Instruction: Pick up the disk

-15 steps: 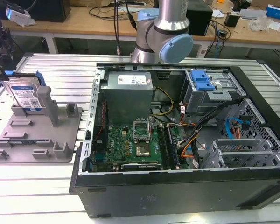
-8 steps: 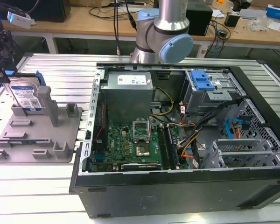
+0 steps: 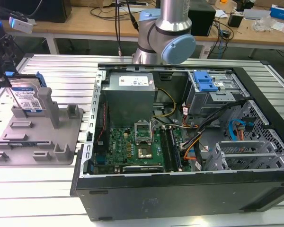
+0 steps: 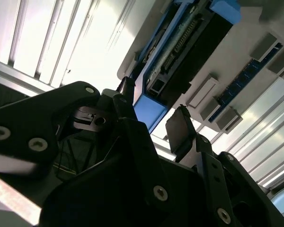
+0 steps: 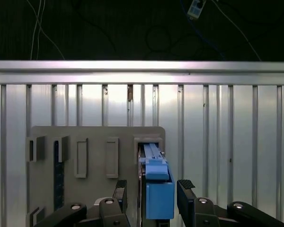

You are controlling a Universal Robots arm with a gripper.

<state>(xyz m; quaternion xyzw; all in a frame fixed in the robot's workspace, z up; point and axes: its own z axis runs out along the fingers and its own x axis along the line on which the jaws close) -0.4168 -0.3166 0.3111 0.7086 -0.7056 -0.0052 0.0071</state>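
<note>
In the first wrist view, you look down on the tool [image 5: 152,188] with its fingers [image 5: 185,190] spread, one on each side of the disk [image 5: 158,198]. The disk stands on edge in a slot of the grey fixture tray [image 5: 94,142], its blue rail end towards the camera. You can see a gap between the disk and at least one finger, so nothing is pinched. The tray lies on the ribbed metal worktop [image 5: 227,142].

In the second wrist view, you see the same straddle from close by. The black fingers [image 4: 180,127] flank the blue end of the disk [image 4: 184,47], and light shows between finger and rail.

In the exterior view, you find the disk [image 3: 27,97] at the left of the frame, upright in the tray [image 3: 38,142]. The tool [image 3: 4,71] hangs over it from the upper left corner. The opened computer case [image 3: 180,142] fills the centre and right of the frame, well apart from the tray. The arm's base [image 3: 168,28] stands behind it at the upper centre.
</note>
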